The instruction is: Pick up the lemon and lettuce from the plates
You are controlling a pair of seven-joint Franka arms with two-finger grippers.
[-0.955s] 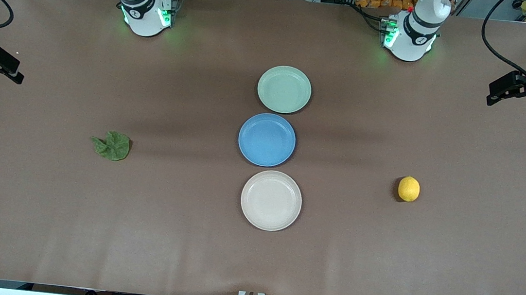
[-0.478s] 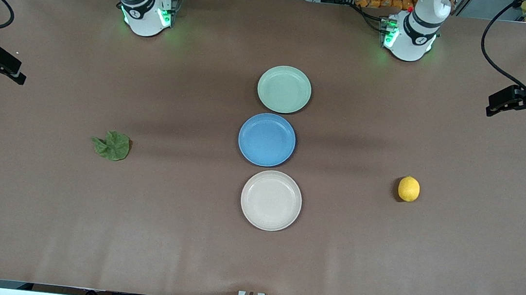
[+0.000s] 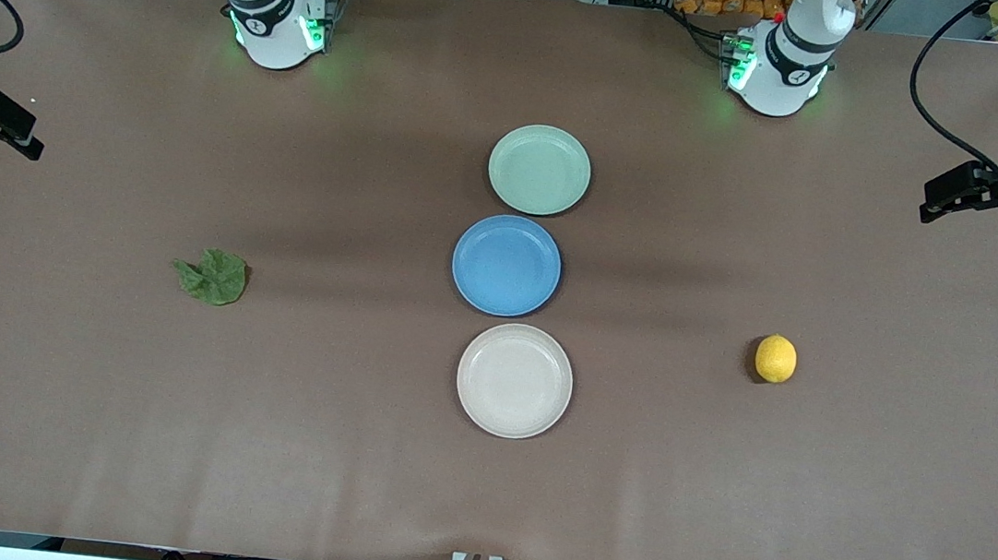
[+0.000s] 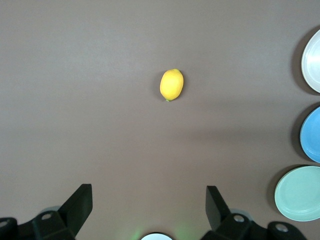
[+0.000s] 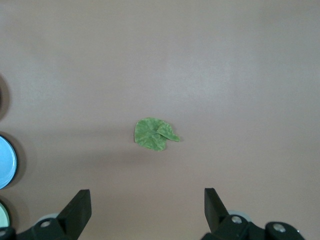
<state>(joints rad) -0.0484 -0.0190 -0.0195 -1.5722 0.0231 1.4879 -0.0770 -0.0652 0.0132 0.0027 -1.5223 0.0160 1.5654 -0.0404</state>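
Lemon point(image 3: 775, 358) is seen on bare tabletop point(image 3: 333, 448) toward the left arm's end, at 3 o'clock from the beige plate point(image 3: 514, 381); lettuce point(image 3: 213, 276) at 9 o'clock, toward the right arm's end. All three plates, green plate point(image 3: 539, 169) included, are empty, so removal looks done. Left gripper point(image 3: 953, 191) and right gripper point(image 3: 1, 124) are parked over the table ends, jaws apart, nothing held.
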